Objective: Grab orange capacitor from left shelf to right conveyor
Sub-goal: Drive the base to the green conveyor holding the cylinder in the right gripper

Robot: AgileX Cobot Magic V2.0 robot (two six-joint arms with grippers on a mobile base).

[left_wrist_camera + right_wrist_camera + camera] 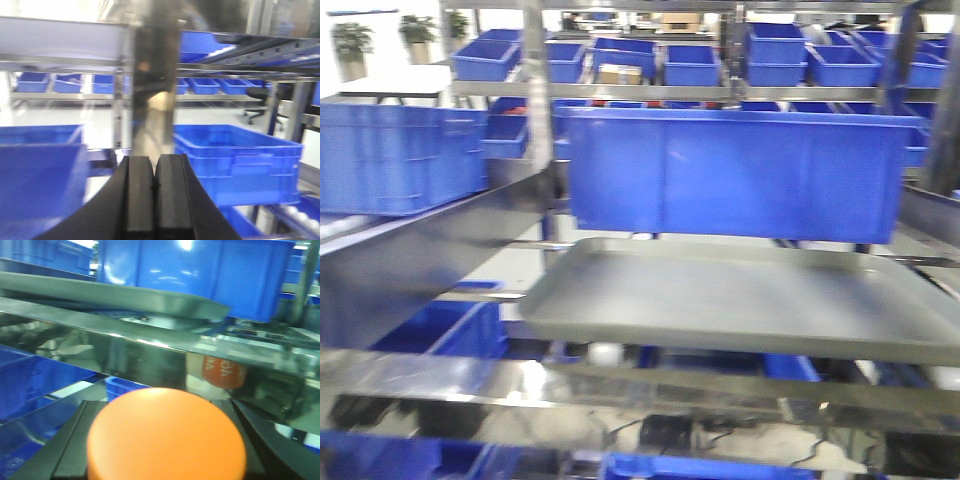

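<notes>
In the right wrist view my right gripper (165, 440) is shut on the orange capacitor (166, 435), whose round orange end fills the lower frame between the black fingers (70, 445). Its reflection (224, 372) shows in a shiny steel rail ahead. In the left wrist view my left gripper (155, 187) is shut and empty, its black pads pressed together, facing a metal post (155, 75). Neither gripper shows in the front view.
A grey metal tray (750, 300) sits in front of a large blue bin (730, 170). More blue bins (400, 155) line the shelves. A steel rail (640, 385) crosses low. A blue bin (240, 165) stands right of the left gripper, above rollers (300, 217).
</notes>
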